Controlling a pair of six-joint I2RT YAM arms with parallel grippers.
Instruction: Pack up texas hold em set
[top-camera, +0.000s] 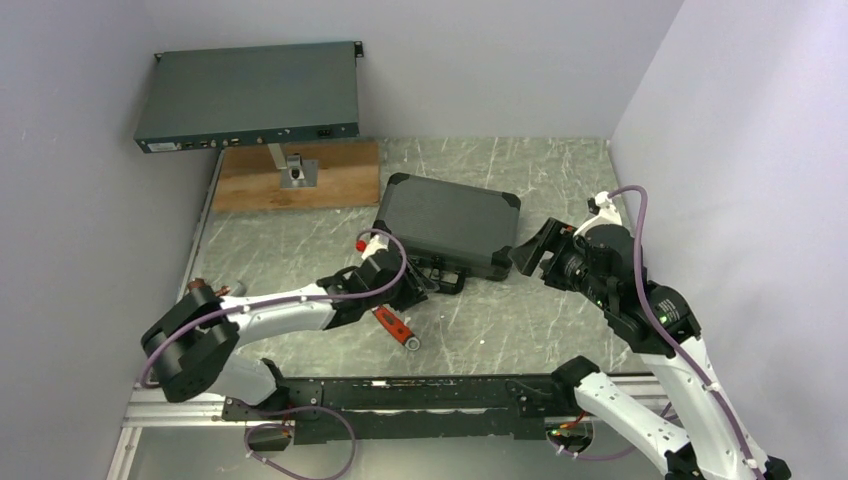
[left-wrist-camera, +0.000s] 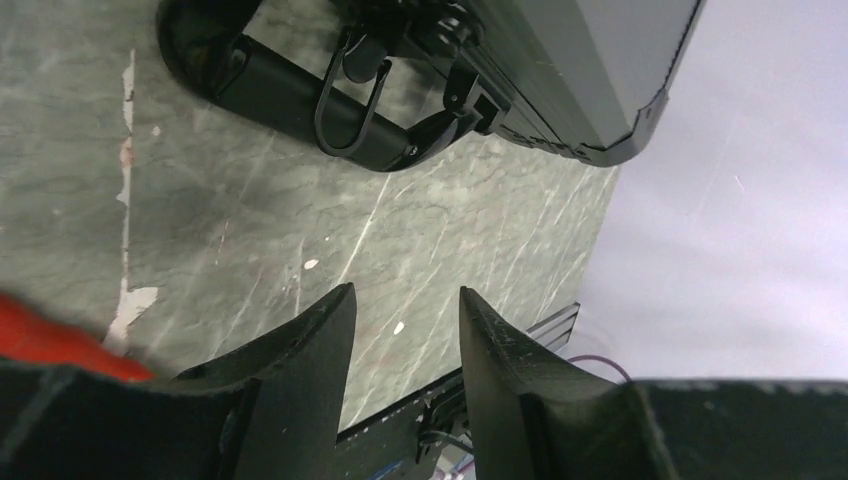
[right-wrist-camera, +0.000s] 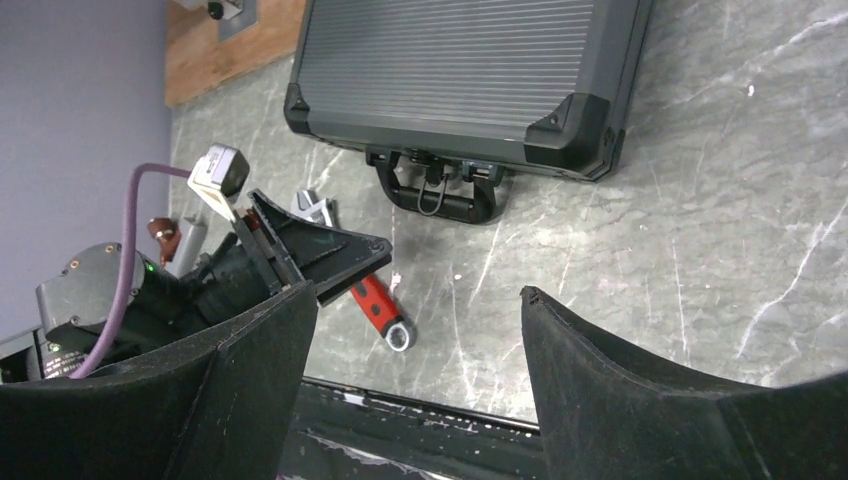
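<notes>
Closed black ribbed hard-shell case (top-camera: 447, 222): rigid, likely heavy, too wide to pinch. Take by black loop handle (right-wrist-camera: 455, 212). Left jaws, right jaws spread, empty.

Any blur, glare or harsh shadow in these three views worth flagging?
Top external: even soft light, the black ribbed hard-shell case sharp. Left wrist: a red shape at the lower left is too blurred to identify. Right wrist: case crisp, the near dark fingers show little detail; no glare.
</notes>
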